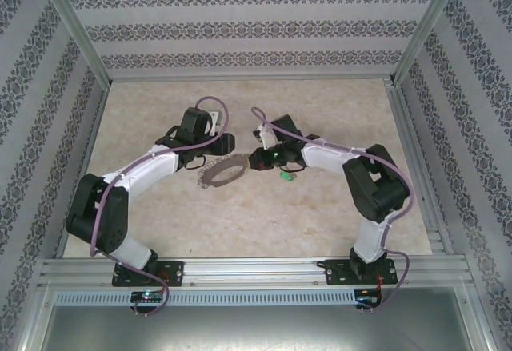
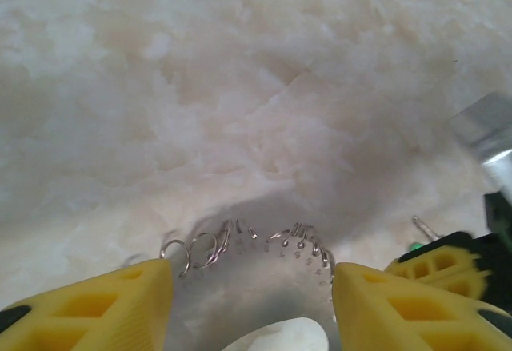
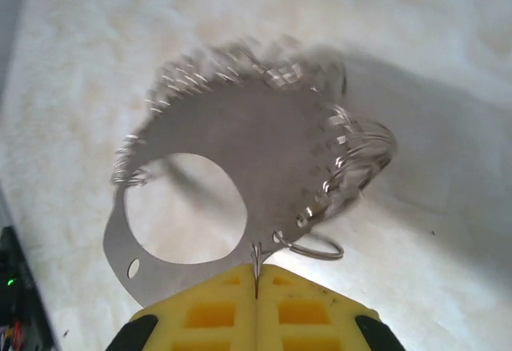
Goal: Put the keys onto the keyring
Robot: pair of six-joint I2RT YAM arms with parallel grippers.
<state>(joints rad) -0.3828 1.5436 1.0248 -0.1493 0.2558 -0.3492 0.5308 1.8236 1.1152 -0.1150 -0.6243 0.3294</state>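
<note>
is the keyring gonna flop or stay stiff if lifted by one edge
Probably stiff: the keyring looks like a thin flat plate, jutting straight from the shut right fingers without sagging. Its edge rings look loose, likely to swing. Thin, so likely light.

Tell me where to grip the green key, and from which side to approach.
The key lies on the table, so probably come straight down from above and pinch its green head, which looks bulkier than the thin blade.
</note>
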